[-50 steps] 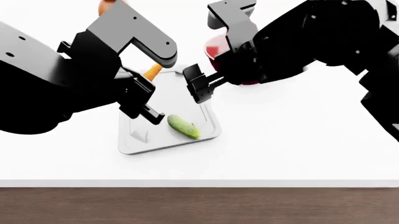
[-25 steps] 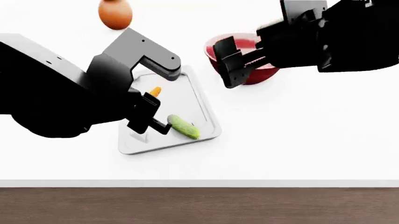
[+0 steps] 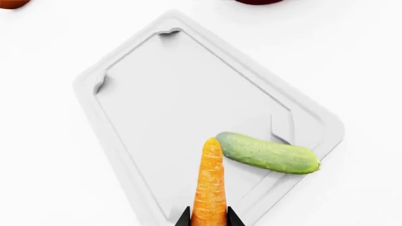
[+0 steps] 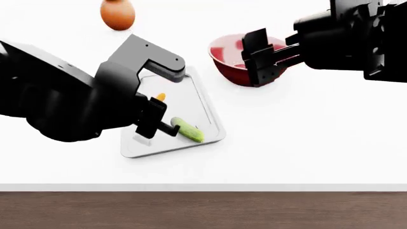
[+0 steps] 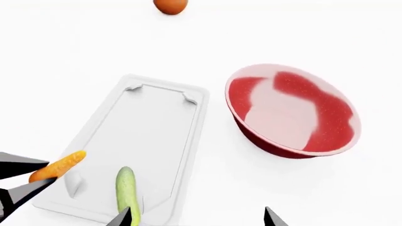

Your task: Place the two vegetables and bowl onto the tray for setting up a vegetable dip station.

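Note:
The white tray (image 4: 190,98) lies on the white table, also in the left wrist view (image 3: 169,94) and the right wrist view (image 5: 150,127). The green cucumber (image 4: 188,130) lies on the tray's near corner (image 3: 267,153) (image 5: 127,190). My left gripper (image 4: 154,121) is shut on the orange carrot (image 3: 210,183), holding it over the tray beside the cucumber; only its tip (image 4: 160,97) shows in the head view. The red bowl (image 4: 230,59) sits on the table right of the tray (image 5: 292,110). My right gripper (image 4: 259,57) is open and empty, over the bowl's near side.
An orange-brown egg stands at the far left of the table, also in the right wrist view (image 5: 170,5). The table's front edge runs across the bottom of the head view, dark wood floor below it.
My left gripper has lowered the carrot nearer the tray's front, beside the cucumber. My right arm has swung right, away from the tray, and now sits over the bowl.

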